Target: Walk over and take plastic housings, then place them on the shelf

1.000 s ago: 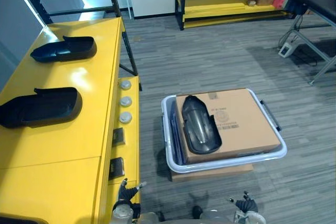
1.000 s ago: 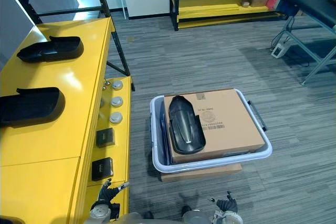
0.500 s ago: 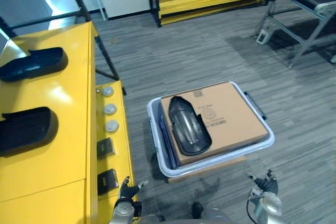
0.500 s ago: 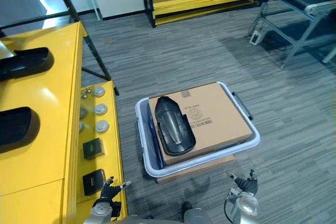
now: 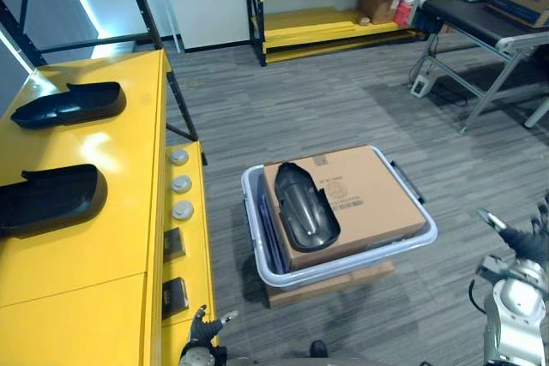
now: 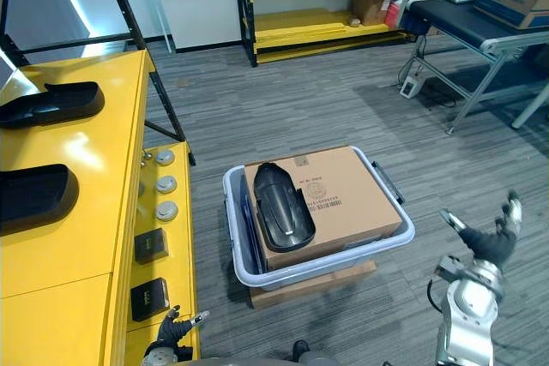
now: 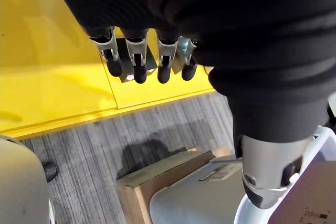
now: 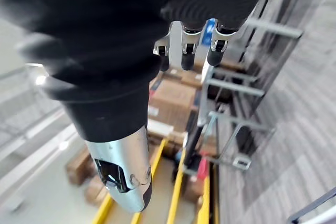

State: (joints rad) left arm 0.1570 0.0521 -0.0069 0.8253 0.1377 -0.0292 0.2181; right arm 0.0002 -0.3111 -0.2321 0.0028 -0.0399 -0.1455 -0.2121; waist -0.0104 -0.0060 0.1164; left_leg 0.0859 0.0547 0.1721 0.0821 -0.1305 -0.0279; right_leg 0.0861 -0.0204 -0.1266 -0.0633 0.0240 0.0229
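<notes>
One black plastic housing (image 5: pixel 304 209) lies on a cardboard box (image 5: pixel 364 203) inside a pale bin (image 5: pixel 343 267) on the floor. Two more black housings (image 5: pixel 70 102) (image 5: pixel 47 199) rest on the yellow shelf top (image 5: pixel 103 237) at the left. My left hand (image 5: pixel 202 332) hangs low beside the shelf's front, fingers (image 7: pixel 137 61) straight, holding nothing. My right hand (image 6: pixel 489 244) is raised to the right of the bin, well clear of it, with its fingers (image 8: pixel 185 51) spread and empty.
A lower yellow step with round knobs (image 5: pixel 180 184) and small dark boxes runs between the shelf and the bin. A yellow rack (image 5: pixel 343 6) stands at the back, a black table on metal legs (image 5: pixel 480 27) at the right.
The camera has shifted, so the whole scene sits differently. My right hand has risen from the bottom edge to the right side, fingers spread. The left hand stays low.
</notes>
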